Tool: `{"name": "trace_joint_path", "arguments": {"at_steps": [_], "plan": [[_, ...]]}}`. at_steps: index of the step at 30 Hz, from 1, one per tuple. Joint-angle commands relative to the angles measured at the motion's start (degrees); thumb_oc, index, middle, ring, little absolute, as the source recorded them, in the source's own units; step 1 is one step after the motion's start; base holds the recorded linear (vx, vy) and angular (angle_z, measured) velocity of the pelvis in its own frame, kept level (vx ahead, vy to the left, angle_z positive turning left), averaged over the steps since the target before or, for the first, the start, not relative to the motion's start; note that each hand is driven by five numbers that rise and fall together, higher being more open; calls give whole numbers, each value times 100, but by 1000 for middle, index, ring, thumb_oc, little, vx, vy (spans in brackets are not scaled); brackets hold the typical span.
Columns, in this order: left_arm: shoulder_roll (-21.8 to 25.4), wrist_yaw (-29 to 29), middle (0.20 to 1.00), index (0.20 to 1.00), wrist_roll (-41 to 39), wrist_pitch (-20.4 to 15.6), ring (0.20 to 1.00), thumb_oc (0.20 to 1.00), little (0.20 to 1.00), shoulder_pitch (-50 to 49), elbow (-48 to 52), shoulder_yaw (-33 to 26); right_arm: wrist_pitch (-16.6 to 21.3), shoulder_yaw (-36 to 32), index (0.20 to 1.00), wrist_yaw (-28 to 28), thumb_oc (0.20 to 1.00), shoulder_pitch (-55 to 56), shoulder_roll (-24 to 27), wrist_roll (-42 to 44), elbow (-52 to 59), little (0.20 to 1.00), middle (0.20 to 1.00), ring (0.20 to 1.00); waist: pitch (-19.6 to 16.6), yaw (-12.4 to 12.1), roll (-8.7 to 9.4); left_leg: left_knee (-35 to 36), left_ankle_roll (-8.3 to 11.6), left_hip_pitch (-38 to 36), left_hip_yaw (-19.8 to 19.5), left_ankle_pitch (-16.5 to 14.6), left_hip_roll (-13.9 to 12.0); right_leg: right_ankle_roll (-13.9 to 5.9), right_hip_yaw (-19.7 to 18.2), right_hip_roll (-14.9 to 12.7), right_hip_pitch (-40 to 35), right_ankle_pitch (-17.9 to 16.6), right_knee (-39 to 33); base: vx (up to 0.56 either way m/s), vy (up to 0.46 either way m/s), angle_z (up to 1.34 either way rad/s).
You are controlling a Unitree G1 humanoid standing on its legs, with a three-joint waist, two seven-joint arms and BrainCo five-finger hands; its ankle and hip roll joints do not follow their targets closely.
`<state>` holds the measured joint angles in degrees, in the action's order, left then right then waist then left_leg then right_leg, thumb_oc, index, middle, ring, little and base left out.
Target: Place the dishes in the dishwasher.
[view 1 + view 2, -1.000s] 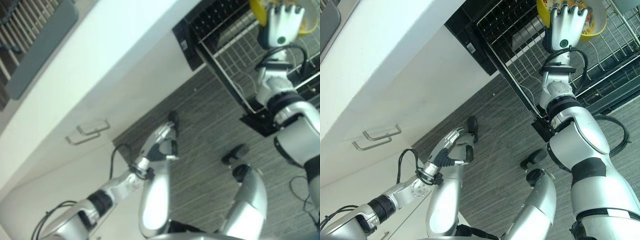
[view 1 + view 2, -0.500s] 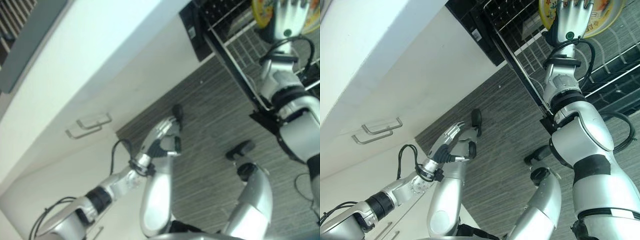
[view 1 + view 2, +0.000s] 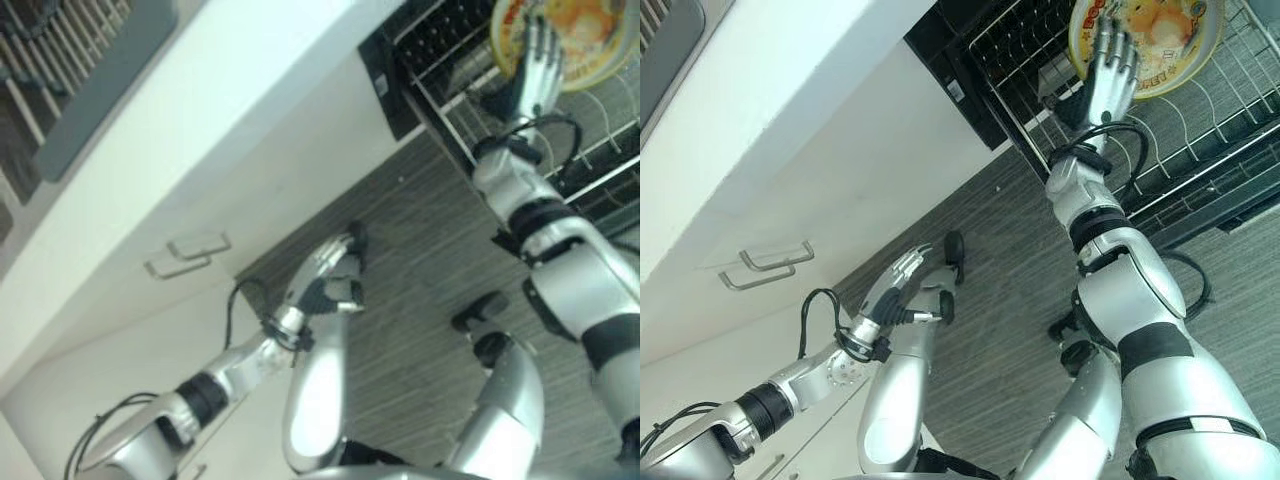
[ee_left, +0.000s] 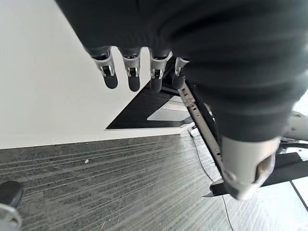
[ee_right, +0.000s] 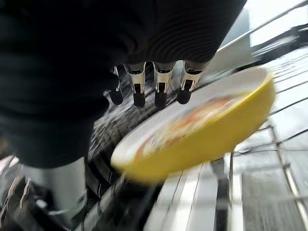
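A yellow bowl (image 3: 1165, 30) with a printed inside leans on its side in the pulled-out wire rack (image 3: 1210, 120) of the dishwasher. My right hand (image 3: 1102, 80) is raised before the bowl (image 5: 202, 139), and its fingers (image 5: 161, 86) are straight and spread by the rim, not curled round it. I cannot tell whether they touch the bowl. My left hand (image 3: 330, 280) hangs low over the floor, far from the rack, with relaxed fingers (image 4: 130, 77) and nothing in it.
A white cabinet front with two metal drawer handles (image 3: 190, 255) runs along the left under a white counter. A grey drying rack (image 3: 90, 90) sits in the sink. The dishwasher's dark front (image 3: 950, 70) borders the grey plank floor (image 3: 420, 260).
My right hand's fingers were curled over the bowl's rim; now they are straight and the hand has turned left. The bowl stands more on edge in the rack. The camera shifted slightly.
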<state>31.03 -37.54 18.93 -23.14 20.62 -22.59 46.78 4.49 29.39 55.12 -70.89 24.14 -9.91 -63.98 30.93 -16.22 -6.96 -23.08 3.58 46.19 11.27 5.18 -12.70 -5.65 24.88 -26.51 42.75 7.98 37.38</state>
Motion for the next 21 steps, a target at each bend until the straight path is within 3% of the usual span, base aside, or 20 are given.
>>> {"name": "trace_joint_path", "arguments": {"at_steps": [1, 3, 6, 9, 11, 16, 19, 21], "plan": [[-193, 29, 1000, 1000, 61, 175, 1000, 1000, 1000, -224, 167, 128, 425, -56, 1000, 409, 1000, 434, -116, 232, 690, 1000, 1000, 1000, -114, 58, -226, 166, 172, -368, -203, -358, -126, -329, -229, -11, -198, -538, -124, -39, 63, -18], [-398, 22, 1000, 1000, 33, 341, 1000, 1000, 1000, -373, -224, -21, 54, -62, 1000, 388, 1000, 907, -330, 245, 1687, 1000, 1000, 1000, -114, 230, -125, 214, 189, -954, 7, -467, -162, -346, -241, -64, -634, -516, -189, -40, 88, -20], [-575, 225, 1000, 1000, 99, 395, 1000, 1000, 1000, -443, -722, -200, -162, -69, 1000, 423, 1000, 1378, -497, 294, 2399, 1000, 1000, 1000, -114, 395, 5, 236, 180, -1527, 200, -547, -200, -346, -270, -81, -1111, -512, -265, -2, 18, -26], [-703, 376, 1000, 1000, 71, 457, 1000, 1000, 1000, -433, -1100, -261, -177, -70, 1000, 370, 1000, 1578, -579, 226, 2777, 1000, 1000, 1000, -114, 510, 88, 253, 177, -1894, 304, -577, -243, -346, -287, -68, -1429, -506, -342, 7, -15, -22], [-962, 695, 1000, 1000, -41, 513, 1000, 1000, 1000, -573, -1778, -352, -162, -78, 1000, 309, 1000, 1842, -606, 224, 3388, 1000, 1000, 1000, -114, 669, 175, 290, 178, -2522, 450, -618, -265, -332, -267, -67, -1987, -499, -502, 30, -32, -20], [-1190, 1424, 1000, 1000, -587, 928, 1000, 1000, 1000, -785, -2496, -545, -10, -218, 1000, 131, 1000, 2228, -542, 641, 4296, 1000, 1000, 1000, -114, 935, 321, 376, 210, -3408, 675, -676, -353, -278, -258, 27, -2863, -482, -828, 70, -51, -19], [-1369, 1901, 1000, 1000, -1239, 990, 1000, 1000, 1000, -1118, -2929, -890, 150, -551, 1000, -70, 1000, 2676, -337, 738, 4922, 1000, 1000, 1000, -361, 1067, 407, 584, 239, -3913, 769, -675, -358, -249, -225, 159, -3398, -519, -1210, 133, -80, -13], [-1447, 2162, 1000, 1000, -1464, 1127, 1000, 1000, 1000, -1290, -3071, -1072, 60, -710, 1000, -251, 1000, 2987, -197, 913, 5214, 1000, 1000, 1000, -555, 1114, 459, 775, 273, -4151, 800, -641, -345, -249, -187, 242, -3679, -580, -1517, 148, -108, -1]]}}
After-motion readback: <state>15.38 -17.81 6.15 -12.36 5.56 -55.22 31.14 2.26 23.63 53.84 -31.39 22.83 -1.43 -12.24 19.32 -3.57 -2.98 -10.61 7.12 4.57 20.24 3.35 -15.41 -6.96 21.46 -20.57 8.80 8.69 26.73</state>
